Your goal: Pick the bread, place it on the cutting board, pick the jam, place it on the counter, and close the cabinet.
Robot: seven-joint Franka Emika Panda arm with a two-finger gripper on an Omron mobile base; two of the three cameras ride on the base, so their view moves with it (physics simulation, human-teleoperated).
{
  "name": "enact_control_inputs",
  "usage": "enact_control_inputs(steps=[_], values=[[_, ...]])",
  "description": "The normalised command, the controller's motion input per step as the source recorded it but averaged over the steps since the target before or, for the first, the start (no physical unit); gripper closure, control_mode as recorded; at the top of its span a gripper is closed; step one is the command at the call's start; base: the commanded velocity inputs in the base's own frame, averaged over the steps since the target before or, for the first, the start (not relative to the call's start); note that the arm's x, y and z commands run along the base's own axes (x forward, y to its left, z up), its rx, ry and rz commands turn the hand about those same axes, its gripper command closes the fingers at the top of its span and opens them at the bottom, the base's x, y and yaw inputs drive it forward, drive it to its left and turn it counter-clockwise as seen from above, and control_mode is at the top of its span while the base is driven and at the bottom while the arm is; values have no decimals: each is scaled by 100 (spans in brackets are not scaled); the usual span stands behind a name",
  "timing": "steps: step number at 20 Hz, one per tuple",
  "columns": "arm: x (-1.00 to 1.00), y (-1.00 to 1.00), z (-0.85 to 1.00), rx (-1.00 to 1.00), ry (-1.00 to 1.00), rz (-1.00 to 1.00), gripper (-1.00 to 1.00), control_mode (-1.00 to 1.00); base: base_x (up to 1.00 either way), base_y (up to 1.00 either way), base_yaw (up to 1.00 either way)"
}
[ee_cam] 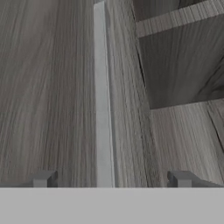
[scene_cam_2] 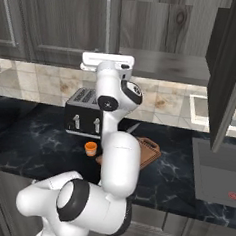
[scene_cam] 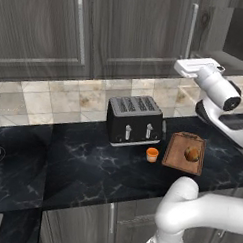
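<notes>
- The counter [scene_cam: 81,167] is dark marble with pale veins; the jam [scene_cam: 152,154] stands on it, just in front of the toaster [scene_cam: 134,119] and just left of the cutting board [scene_cam: 183,153].
- The bread [scene_cam: 192,154] lies on the cutting board, toward its right half, as the left base view shows.
- In the right base view the arm's white links cover most of the cutting board [scene_cam_2: 148,151] and hide the bread; the jam [scene_cam_2: 90,148] shows beside the arm, in front of the toaster [scene_cam_2: 83,118].
- That right view also shows an open cabinet door [scene_cam_2: 231,74] edge-on at the right, and the cabinet's bare interior behind the wrist.
- The end effector [scene_cam: 192,68] is raised high above the counter, up at the cabinet [scene_cam: 137,34], near a silver bar handle [scene_cam: 189,31].
- In the hand view the end effector [ee_cam: 111,179] has its two tips spread wide apart, holding nothing; the handle [ee_cam: 103,96] runs up between them against the grey wood grain.
- Bread and jam both sit well below the end effector, well apart from it.
</notes>
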Motion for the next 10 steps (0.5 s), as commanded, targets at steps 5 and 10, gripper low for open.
enact_control_inputs(steps=[5,10], values=[[-31,0,8,0,0,0,-100,-100,0,0,0],[-33,0,18,0,0,0,-100,-100,0,0,0]])
